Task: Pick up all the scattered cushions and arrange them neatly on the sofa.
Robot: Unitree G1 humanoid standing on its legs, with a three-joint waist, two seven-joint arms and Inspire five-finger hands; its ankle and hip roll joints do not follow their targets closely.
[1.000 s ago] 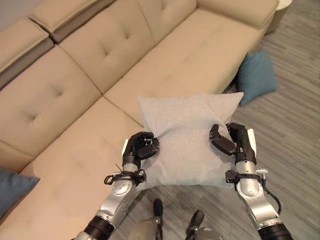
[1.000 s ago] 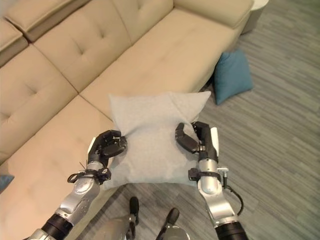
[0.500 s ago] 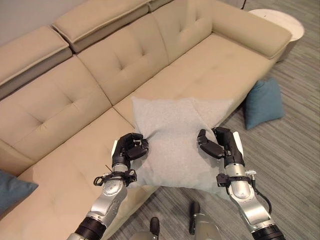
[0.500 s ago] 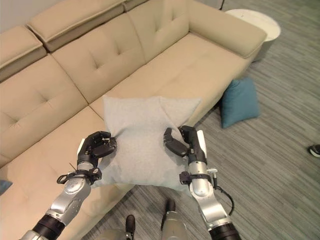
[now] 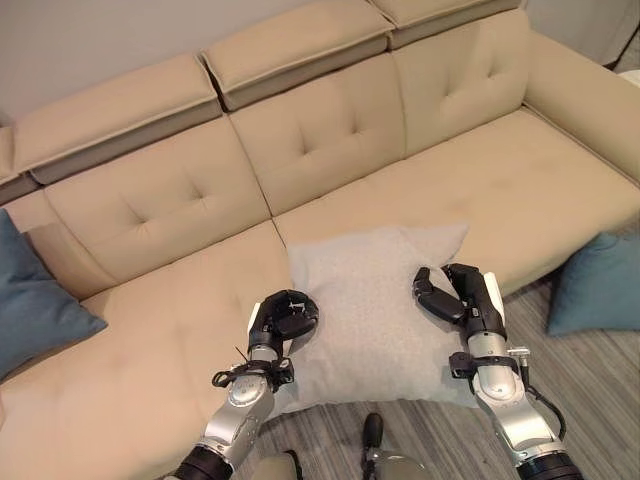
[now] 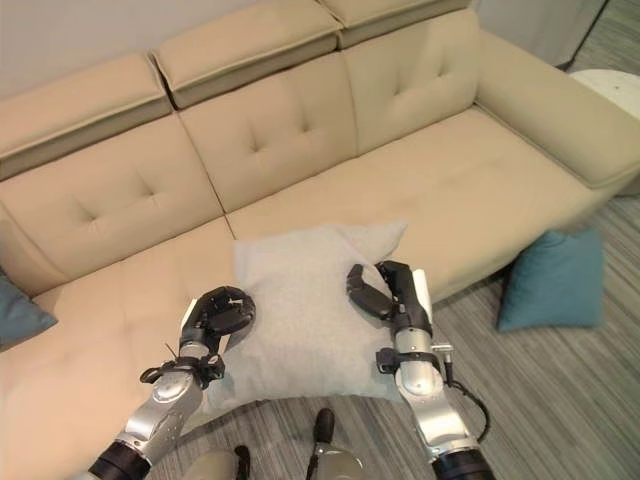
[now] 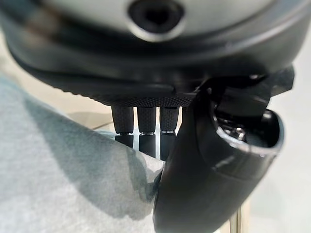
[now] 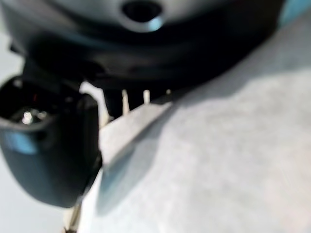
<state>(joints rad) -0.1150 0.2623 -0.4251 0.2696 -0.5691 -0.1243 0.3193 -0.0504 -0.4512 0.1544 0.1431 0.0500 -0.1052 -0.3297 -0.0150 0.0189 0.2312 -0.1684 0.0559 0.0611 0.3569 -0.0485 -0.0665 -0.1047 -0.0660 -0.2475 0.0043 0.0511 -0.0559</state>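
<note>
I hold a light grey square cushion [image 5: 365, 310] in front of me by its two side edges, over the front edge of the beige sofa's seat [image 5: 470, 190]. My left hand [image 5: 284, 317] is shut on its left edge, and the left wrist view shows the thumb [image 7: 209, 170] and fingers pinching the grey cloth [image 7: 58, 174]. My right hand [image 5: 462, 294] is shut on the right edge, with the thumb [image 8: 48, 150] pressed on the cushion [image 8: 218, 160]. A teal cushion [image 5: 35, 300] leans on the sofa at far left. Another teal cushion [image 6: 555, 280] stands on the floor against the sofa's front at right.
The sofa is a straight piece with tufted backrests [image 5: 310, 130] and an armrest at the right end. A white round side table [image 6: 612, 84] stands behind that arm. Grey wood-look planks cover the floor before the sofa.
The whole view has swung up and round, bringing the backrests and the left teal cushion into sight. Both hands keep their hold on the grey cushion.
</note>
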